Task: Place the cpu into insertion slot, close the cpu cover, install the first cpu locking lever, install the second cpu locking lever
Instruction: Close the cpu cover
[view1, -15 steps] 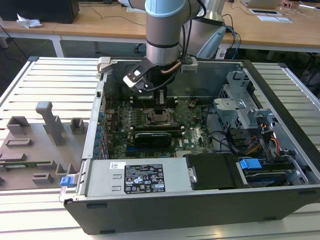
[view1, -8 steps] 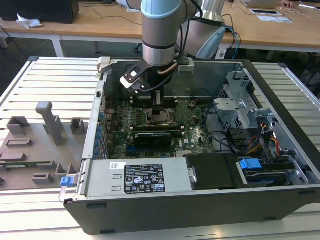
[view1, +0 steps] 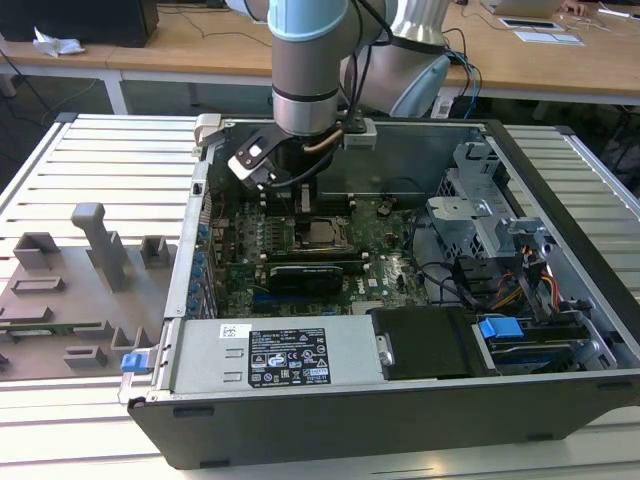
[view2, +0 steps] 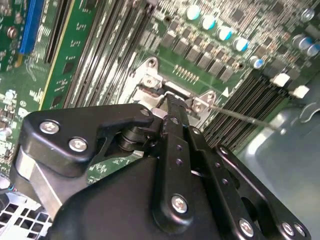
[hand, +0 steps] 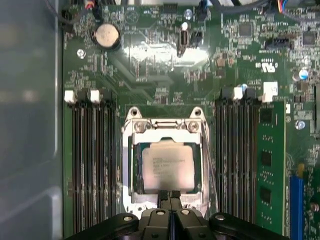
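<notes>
Nearest in both wrist views, the tool (hand: 170, 196) is seen with its fingertips drawn together, set down at the edge of the cpu cover (hand: 165, 125). Whether anything thin is pinched between them cannot be told. Just beyond, the cpu (hand: 167, 167) is seated flat in the insertion slot (hand: 136, 170), and the cover is laid down around it with its window framing the chip, so the first two steps are judged done. In the second wrist view a thin locking lever (view2: 245, 116) is seen running out from the socket's corner over the memory slots (view2: 250, 97), apparently unlatched, so the levers are judged left to install. Farther off, in the exterior view, the open computer case (view1: 400, 420) is carried on a slatted surface (view1: 100, 160).
</notes>
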